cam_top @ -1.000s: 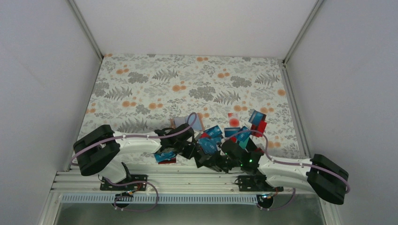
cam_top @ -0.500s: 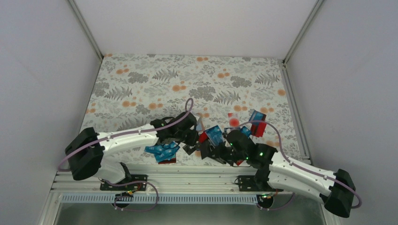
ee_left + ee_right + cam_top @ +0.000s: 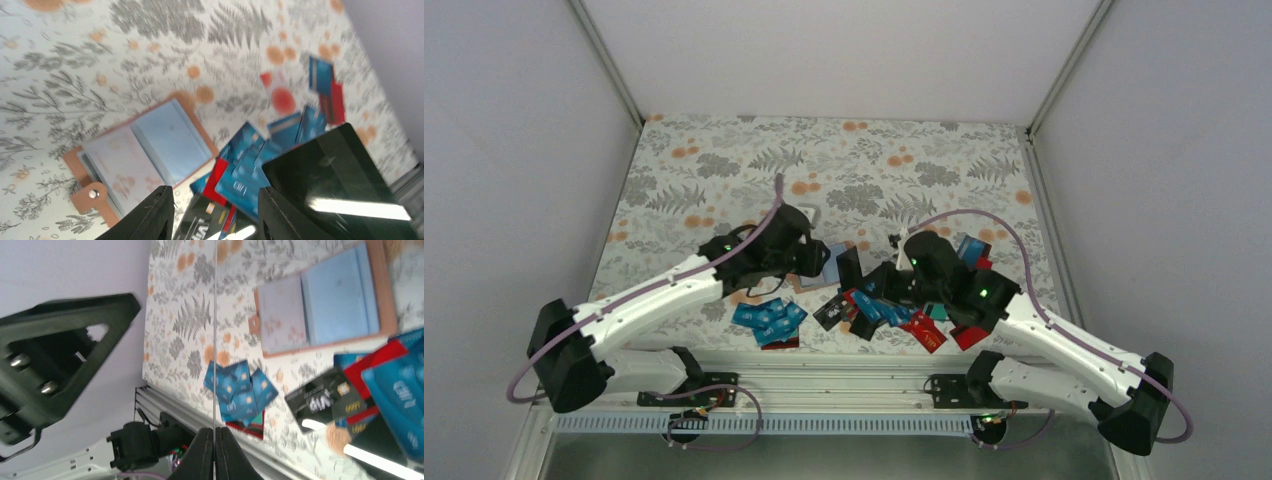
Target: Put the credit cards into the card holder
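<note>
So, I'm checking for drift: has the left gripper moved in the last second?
Yes. The left gripper has moved away from the near rail, farther out over the table.

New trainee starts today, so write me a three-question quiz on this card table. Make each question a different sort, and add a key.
1. True or false: the card holder lies folded shut.
2. The black VIP card is: A) inside the holder; B) loose among the credit cards on the table; C) leaning against the wall.
3. Which hand has its fingers pressed together?
Key: 1 false, it lies open. 2 B. 3 the right hand, pinching a card seen edge-on; the left hand is spread.
</note>
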Robot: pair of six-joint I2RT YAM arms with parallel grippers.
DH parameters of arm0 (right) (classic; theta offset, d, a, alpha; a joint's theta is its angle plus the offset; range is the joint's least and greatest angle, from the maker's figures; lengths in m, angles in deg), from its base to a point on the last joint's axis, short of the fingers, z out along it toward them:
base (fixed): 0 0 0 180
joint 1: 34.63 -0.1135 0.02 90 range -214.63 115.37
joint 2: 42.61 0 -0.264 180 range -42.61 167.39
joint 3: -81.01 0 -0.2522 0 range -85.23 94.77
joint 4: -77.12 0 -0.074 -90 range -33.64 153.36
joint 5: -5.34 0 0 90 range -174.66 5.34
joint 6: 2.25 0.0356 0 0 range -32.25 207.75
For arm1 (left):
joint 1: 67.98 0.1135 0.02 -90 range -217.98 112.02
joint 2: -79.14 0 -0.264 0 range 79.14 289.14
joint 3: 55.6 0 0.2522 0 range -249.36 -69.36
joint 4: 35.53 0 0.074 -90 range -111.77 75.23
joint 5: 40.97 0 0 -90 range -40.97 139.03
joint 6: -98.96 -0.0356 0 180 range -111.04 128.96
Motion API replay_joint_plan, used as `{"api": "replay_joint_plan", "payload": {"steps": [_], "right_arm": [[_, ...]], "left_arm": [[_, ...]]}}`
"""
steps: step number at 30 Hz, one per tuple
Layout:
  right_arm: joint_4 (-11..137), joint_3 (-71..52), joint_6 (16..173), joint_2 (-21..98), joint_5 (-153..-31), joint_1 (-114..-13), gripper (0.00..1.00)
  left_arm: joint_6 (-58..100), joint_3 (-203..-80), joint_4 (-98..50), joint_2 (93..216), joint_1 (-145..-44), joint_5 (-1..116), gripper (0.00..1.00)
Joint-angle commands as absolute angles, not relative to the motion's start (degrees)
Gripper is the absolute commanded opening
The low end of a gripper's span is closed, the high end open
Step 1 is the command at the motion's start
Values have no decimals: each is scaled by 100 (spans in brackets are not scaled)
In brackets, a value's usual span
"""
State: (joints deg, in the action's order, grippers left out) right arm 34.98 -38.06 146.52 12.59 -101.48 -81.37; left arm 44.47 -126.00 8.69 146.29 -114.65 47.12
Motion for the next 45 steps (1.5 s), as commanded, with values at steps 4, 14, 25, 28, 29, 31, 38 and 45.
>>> {"api": "replay_joint_plan", "payload": {"steps": [4,14,25,28,29,31,38,45], "right_arm": [[5278,-3742,13664,1750,-11983,-6718,4],[7151,-3667,13809,2008,-13831,-5884,4],[7885,-3222,13965,2182,-14420,-5837,4],[7915,-3110,13990,2252,-14474,-5837,4],[7928,-3090,14007,2278,-14497,-5836,4],[7994,-3073,14077,2317,-14541,-5840,4],[8019,-2998,14115,2378,-14639,-5845,4],[8021,-2996,14091,2403,-14688,-5906,4]], "left_arm": [[4470,-12318,-209,13913,-10548,6195,51],[5053,-11775,-2568,13752,-9552,8604,51],[5449,-11749,-4168,14033,-9505,9346,47],[5443,-11807,-4191,14096,-9506,9386,43],[5441,-11801,-4216,14108,-9505,9386,42],[5461,-11777,-4316,14127,-9506,9394,39],[5615,-11689,-4869,14171,-9514,9525,36],[5800,-11712,-5182,14415,-9523,9561,29]]}}
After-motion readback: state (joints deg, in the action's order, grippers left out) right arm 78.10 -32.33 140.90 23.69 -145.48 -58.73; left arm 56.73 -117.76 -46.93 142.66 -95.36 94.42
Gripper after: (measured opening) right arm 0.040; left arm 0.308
